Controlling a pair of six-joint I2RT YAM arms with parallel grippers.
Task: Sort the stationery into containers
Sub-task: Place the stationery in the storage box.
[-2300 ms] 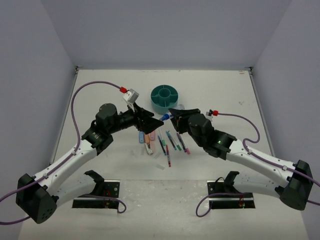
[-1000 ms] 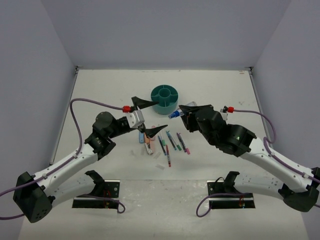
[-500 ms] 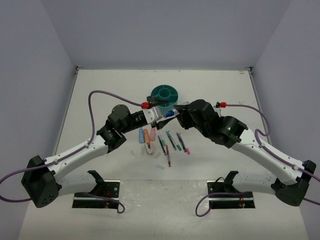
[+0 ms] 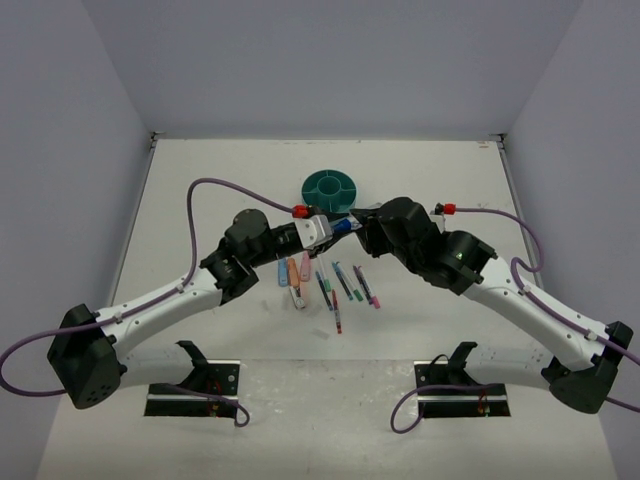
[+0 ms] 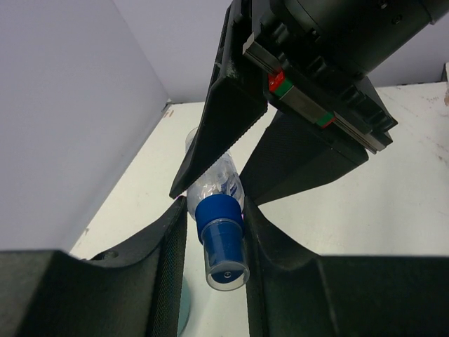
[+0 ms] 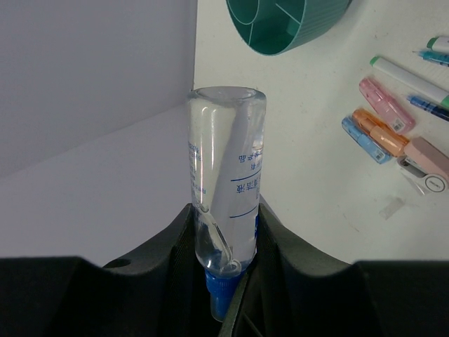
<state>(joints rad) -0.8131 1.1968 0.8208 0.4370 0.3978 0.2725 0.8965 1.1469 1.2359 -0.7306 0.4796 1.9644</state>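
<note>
Right gripper (image 6: 226,214) is clamped on a clear bottle (image 6: 226,140) near its cap end, holding it in mid-air. Left gripper (image 5: 212,210) meets it nose to nose, its fingers (image 5: 168,267) hugging the bottle's blue cap (image 5: 223,247); whether they actually press on it I cannot tell. Just beyond both grippers stands the teal organiser (image 4: 330,187), and beneath them the pens (image 4: 340,285) lie on the table (image 4: 200,180). If the right one lets go before the left bites, I reckon the bottle drops among the pens. A grip on the slim cap alone may let the body swing or slip out.
</note>
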